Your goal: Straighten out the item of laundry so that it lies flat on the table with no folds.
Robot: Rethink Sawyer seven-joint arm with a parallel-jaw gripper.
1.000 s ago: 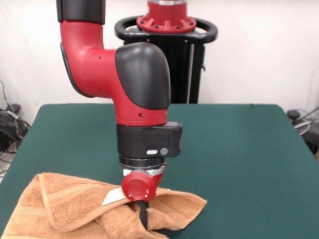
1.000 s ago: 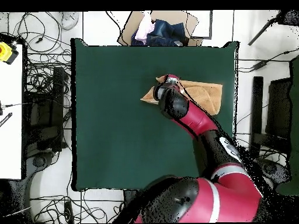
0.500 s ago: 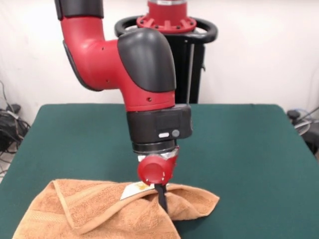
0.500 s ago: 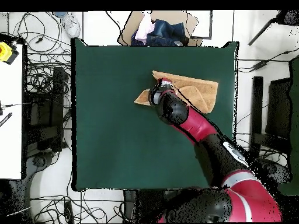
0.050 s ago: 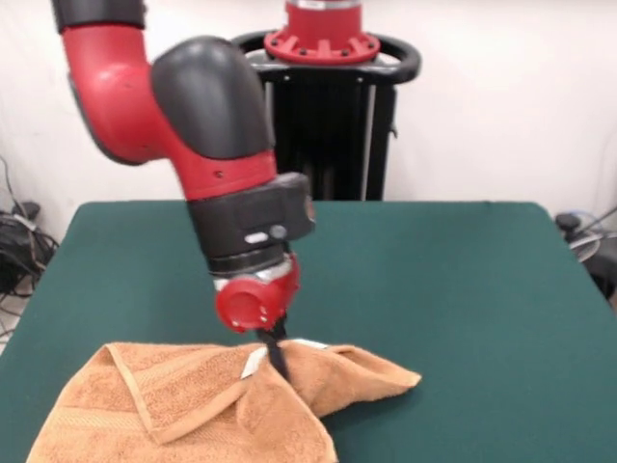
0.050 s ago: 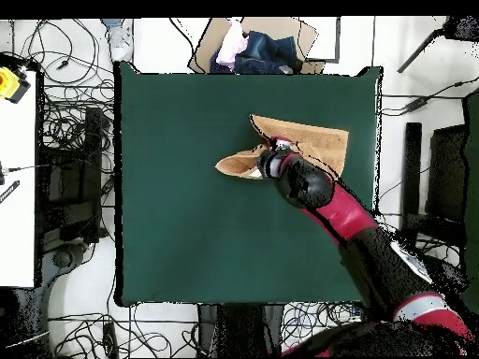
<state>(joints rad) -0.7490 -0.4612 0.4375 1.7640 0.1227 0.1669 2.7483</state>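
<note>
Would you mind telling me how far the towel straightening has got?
Done: little; the towel is still bunched, with a flap folded over and one corner trailing toward the table's middle. In hand: the gripper is down at the folds beside the white tag; whether it grips is unclear. Left: pulling the folds out until it lies flat.

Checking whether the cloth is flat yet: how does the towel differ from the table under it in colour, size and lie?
The towel is orange-tan; the table is dark green. The towel covers only a small part near one edge; the table is far larger. The towel lies folded and bunched, with a flap turned over where the tool meets it; the table top is flat and smooth. Both look like soft, matte fabric surfaces.
</note>
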